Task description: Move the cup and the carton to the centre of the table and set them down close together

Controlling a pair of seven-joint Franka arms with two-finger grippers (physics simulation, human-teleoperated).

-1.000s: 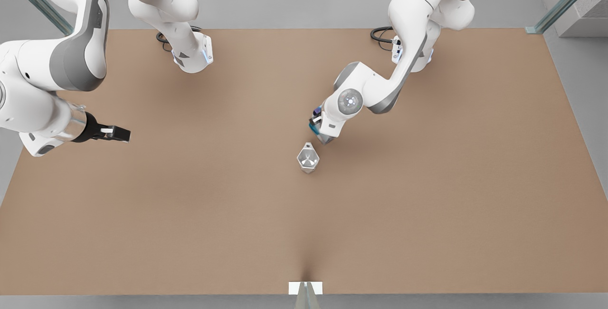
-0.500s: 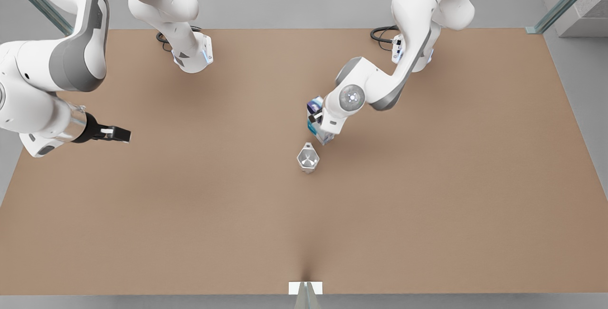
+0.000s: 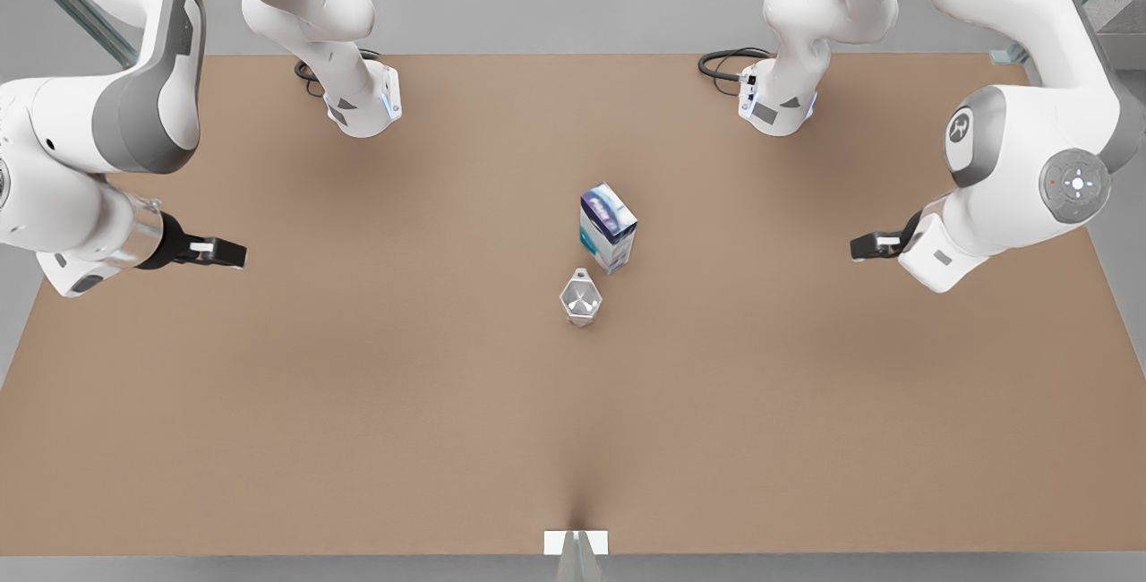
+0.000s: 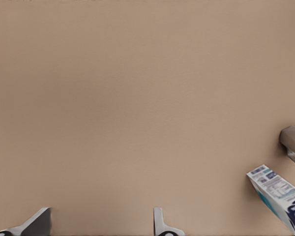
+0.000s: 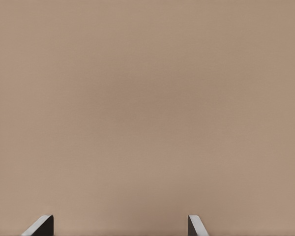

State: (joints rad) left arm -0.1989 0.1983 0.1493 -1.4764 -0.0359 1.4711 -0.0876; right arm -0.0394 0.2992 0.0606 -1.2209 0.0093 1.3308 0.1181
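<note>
The white, blue and teal carton stands upright near the middle of the light brown table. The faceted silver cup stands just in front of it, a small gap apart. My left gripper hangs open at the front view's right, well away from both. Its wrist view shows its fingertips apart over bare table, with the carton and a sliver of the cup at the edge. My right gripper waits open at the front view's left, fingertips spread over bare tabletop.
Two white arm bases are mounted along the far edge, each with a black cable behind it. A small white marker sits at the near edge. Open tabletop surrounds the cup and carton on all sides.
The left gripper let go of the carton beside the cup and swung away to the front view's right. The carton now stands free. The right arm has not moved.
</note>
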